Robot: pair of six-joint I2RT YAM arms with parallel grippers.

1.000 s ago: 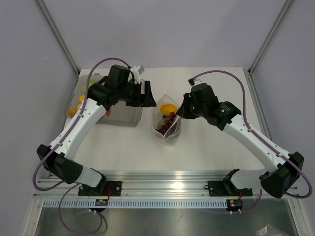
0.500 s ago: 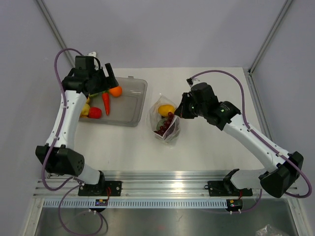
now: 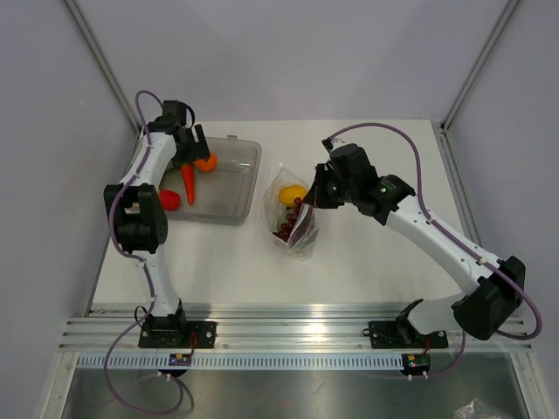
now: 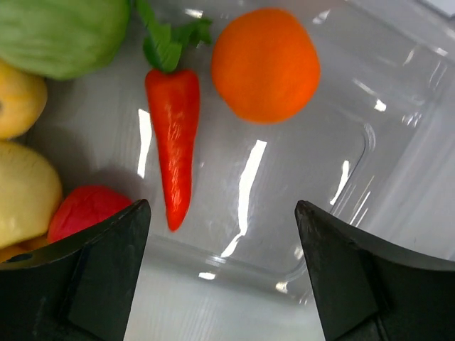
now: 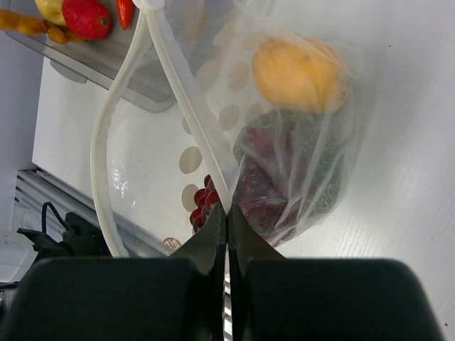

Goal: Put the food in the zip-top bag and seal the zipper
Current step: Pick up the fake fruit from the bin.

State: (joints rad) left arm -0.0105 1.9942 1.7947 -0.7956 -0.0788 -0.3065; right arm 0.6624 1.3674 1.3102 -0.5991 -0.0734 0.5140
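- Three pieces of food are sitting inside the zip-top bag (image 3: 272, 203): a yellow piece (image 5: 302, 74) and, next to it, dark purple grapes (image 5: 263, 177), and a dark green piece showing through the plastic beside the grapes.
- The bag is lying on the table (image 3: 376, 253), just beside the right wall of the tray (image 3: 238, 190) and in front of the right arm.
- The zipper (image 5: 186, 114) is gaping, its two whitish strips spreading apart into a wide loop in the right wrist view.
- The right gripper (image 5: 227, 229) is clenching one strip of the zipper, the fingers pressing together on it at the bag's near edge.
- The rest of the food is waiting in the tray:
  - the carrot (image 4: 173, 142) is lying with its green top toward the far wall
  - the orange (image 4: 265, 64) is sitting just beside the carrot's top
  - a green piece (image 4: 60, 32), two yellow pieces (image 4: 21, 188) and a red piece (image 4: 89, 209) are crowding the left end
- The left gripper (image 4: 222, 209) is hovering over the tray above the carrot and orange, its fingers spread wide and grasping nothing.
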